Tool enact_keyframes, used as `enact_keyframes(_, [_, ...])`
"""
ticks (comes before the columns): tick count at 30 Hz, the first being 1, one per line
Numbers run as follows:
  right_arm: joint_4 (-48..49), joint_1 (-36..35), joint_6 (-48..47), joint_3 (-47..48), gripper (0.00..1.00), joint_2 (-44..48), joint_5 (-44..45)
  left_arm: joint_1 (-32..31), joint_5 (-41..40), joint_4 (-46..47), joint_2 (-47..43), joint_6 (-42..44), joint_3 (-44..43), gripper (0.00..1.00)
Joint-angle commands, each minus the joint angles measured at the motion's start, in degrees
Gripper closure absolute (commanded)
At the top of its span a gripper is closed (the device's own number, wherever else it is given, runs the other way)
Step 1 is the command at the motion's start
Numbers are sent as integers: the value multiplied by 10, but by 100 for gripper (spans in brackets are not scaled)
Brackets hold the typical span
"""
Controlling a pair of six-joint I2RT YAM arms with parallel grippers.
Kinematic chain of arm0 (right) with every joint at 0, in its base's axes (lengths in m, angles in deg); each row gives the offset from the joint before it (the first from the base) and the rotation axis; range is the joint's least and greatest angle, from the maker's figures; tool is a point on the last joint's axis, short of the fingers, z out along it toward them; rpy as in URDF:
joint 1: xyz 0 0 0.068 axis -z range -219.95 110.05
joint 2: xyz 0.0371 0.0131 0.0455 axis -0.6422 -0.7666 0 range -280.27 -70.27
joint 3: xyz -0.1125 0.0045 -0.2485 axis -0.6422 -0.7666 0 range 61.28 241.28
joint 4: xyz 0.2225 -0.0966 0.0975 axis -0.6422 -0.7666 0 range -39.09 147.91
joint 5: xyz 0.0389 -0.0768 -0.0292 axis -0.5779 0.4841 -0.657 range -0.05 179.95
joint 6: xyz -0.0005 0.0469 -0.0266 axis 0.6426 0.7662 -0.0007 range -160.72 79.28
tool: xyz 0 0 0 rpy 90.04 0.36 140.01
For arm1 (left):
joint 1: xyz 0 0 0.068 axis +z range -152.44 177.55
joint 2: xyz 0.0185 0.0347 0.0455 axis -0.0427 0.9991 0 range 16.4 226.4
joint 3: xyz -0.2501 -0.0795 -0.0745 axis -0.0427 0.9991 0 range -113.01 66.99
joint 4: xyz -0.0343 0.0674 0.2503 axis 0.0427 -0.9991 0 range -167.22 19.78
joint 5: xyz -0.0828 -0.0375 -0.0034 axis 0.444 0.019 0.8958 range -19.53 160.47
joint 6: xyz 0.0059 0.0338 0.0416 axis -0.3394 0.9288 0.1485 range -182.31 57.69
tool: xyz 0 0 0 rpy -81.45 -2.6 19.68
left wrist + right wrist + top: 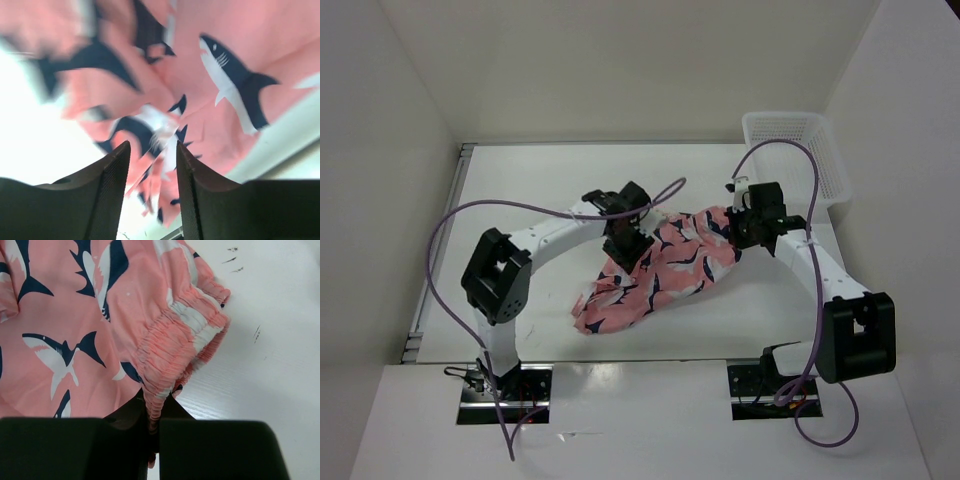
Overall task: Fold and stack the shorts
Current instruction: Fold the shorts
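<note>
The salmon-pink shorts with navy and white shark shapes lie crumpled across the middle of the white table. My left gripper hovers over their upper left part; in the left wrist view its gripper is open with the blurred fabric just beyond the tips. My right gripper is at the shorts' right end; in the right wrist view the gripper is shut on the gathered elastic waistband.
A white mesh basket stands at the back right corner of the table. Purple cables loop above both arms. White walls close in the table on the left, back and right.
</note>
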Motion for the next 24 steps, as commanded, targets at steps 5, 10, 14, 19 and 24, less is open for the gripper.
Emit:
enact_keyframes(5, [22, 3, -8, -18, 100, 20, 0, 114, 96, -5, -42, 1, -108, 39])
enact_keyframes(10, [22, 3, -14, -7, 100, 15, 0, 141, 143, -5, 32, 1, -120, 38])
enact_keyframes(14, [22, 3, -19, -7, 100, 10, 6, 146, 181, -11, 83, 1, -120, 37])
enact_keyframes(19, [22, 3, -19, -12, 100, 10, 6, 146, 236, -21, 93, 1, -105, 35])
enact_keyframes(24, [22, 3, -19, -12, 100, -1, 0, 132, 225, -21, 106, 1, -87, 47])
